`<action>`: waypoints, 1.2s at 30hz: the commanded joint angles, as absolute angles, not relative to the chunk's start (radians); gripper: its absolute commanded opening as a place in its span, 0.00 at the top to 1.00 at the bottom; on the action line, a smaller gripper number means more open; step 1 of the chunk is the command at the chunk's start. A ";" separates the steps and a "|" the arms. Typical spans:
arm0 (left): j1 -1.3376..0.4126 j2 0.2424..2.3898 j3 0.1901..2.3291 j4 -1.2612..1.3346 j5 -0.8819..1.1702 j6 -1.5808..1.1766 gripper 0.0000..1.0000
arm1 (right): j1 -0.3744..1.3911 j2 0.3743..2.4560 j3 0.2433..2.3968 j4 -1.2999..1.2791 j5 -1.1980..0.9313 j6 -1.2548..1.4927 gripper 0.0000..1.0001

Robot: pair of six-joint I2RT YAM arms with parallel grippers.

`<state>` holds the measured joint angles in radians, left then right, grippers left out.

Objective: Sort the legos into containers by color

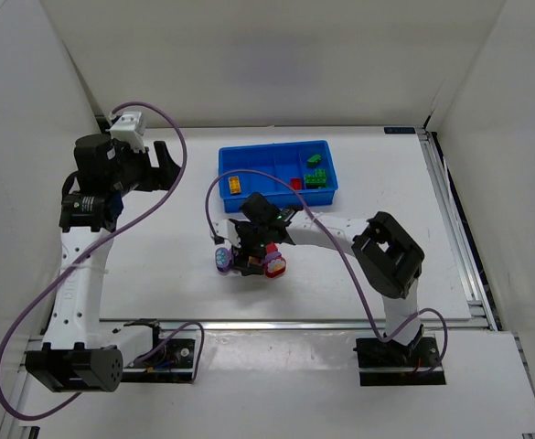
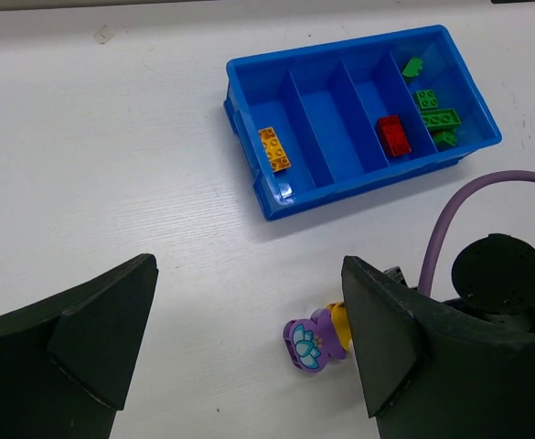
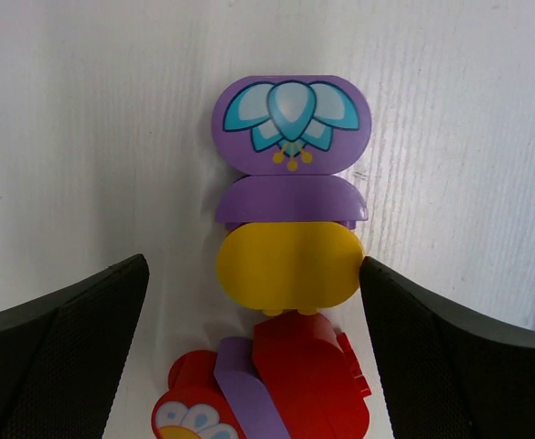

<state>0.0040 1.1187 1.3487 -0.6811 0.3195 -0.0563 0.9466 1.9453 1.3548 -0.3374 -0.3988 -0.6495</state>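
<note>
Here, right gripper (image 3: 253, 274) apart straddling purple-yellow lego (image 3: 290, 183), red lego (image 3: 304, 370) cut off, left gripper (image 2: 247, 274) apart.

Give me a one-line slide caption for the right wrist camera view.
Open right gripper flanks a purple-and-yellow lotus-print brick on the white table, a red brick beside it.

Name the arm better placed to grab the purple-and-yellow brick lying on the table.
Right. The right arm's open jaws flank the purple-and-yellow rounded plastic brick; the left arm's jaws, also open, hover farther off, left of the bright blue plastic tray.
</note>
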 commanded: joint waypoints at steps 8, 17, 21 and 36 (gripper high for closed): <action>0.009 1.114 1.333 -0.683 0.311 -0.054 0.07 | 0.919 2.029 1.422 -0.301 -0.400 -0.635 0.01; 0.008 1.114 1.319 -0.680 0.310 -0.064 0.07 | 0.916 2.037 1.411 -0.287 -0.399 -0.647 0.05; 0.008 1.101 1.293 -0.680 0.321 -0.084 0.07 | 0.916 2.039 1.408 -0.265 -0.393 -0.630 0.08; 0.075 1.068 1.132 -0.721 0.494 -0.235 0.15 | 0.904 1.953 1.375 -0.250 -0.394 -0.620 0.70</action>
<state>0.0395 1.0893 1.1515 -0.6930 0.4122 -0.1818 0.9115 2.0338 1.3830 -0.2657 -0.3843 -0.6281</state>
